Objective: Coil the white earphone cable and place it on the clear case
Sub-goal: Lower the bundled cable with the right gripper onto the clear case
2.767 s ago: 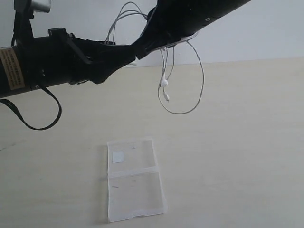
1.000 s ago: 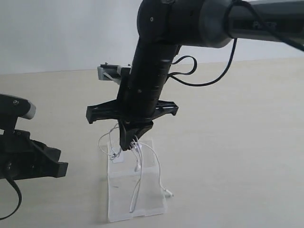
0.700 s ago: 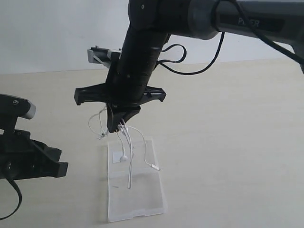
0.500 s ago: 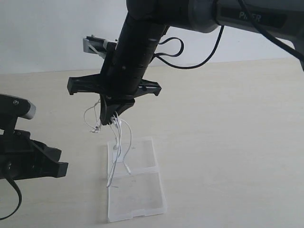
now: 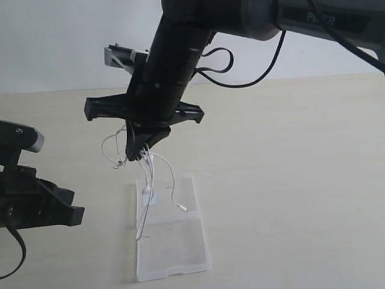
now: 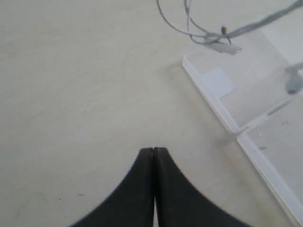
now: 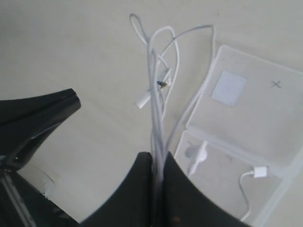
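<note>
Pale wood-look worktop (image 5: 301, 180) runs back to a plain white wall (image 5: 60, 42) at its far edge. Both arms are cut off by the frame. The left gripper (image 6: 154, 156) shows only its tips, pressed together with nothing between them, over bare worktop beside the clear case (image 5: 174, 247). The right gripper (image 7: 157, 163) is pinched tight on the white earphone cable (image 7: 152, 94), which hangs from it in loose, uneven loops above the case. An earbud (image 5: 147, 189) and a plug end (image 5: 182, 208) dangle over the case half without the white sticker (image 7: 228, 88); whether they touch the plastic cannot be told. The case lies open and flat, well short of the far edge. Near the left gripper's camera the cable is blurred.
</note>
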Tool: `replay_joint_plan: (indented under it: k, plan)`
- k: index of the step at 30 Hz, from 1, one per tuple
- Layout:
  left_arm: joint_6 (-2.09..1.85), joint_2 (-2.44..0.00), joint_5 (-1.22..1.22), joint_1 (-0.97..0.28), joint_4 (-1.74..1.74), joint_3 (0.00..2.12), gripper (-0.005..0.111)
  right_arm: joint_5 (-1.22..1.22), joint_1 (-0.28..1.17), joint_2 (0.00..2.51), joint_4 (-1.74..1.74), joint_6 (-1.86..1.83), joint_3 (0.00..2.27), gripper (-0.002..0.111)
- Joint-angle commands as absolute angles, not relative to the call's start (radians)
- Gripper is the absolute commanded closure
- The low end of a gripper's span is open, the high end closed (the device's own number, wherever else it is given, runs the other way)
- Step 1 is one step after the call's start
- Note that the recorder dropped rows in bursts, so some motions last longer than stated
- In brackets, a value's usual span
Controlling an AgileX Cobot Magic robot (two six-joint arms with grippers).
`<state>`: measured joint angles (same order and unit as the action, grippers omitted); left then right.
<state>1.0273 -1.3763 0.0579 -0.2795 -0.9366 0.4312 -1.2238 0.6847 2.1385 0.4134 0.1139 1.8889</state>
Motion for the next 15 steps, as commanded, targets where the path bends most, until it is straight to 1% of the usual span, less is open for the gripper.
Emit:
replay_joint_plan:
  k: [1,11,15]
  plan:
    - [1.025,-1.369,0.052,-0.279,-0.931,0.428,0.107,-1.221,0.686,2.128,0.405,0.088,1.814,0.108]
    - [1.025,-1.369,0.045,-0.279,-0.931,0.428,0.107,-1.221,0.686,2.128,0.412,0.073,1.716,0.108]
    - [1.025,-1.369,0.045,-0.279,-0.931,0.428,0.107,-1.221,0.686,2.128,0.328,0.091,1.684,0.108]
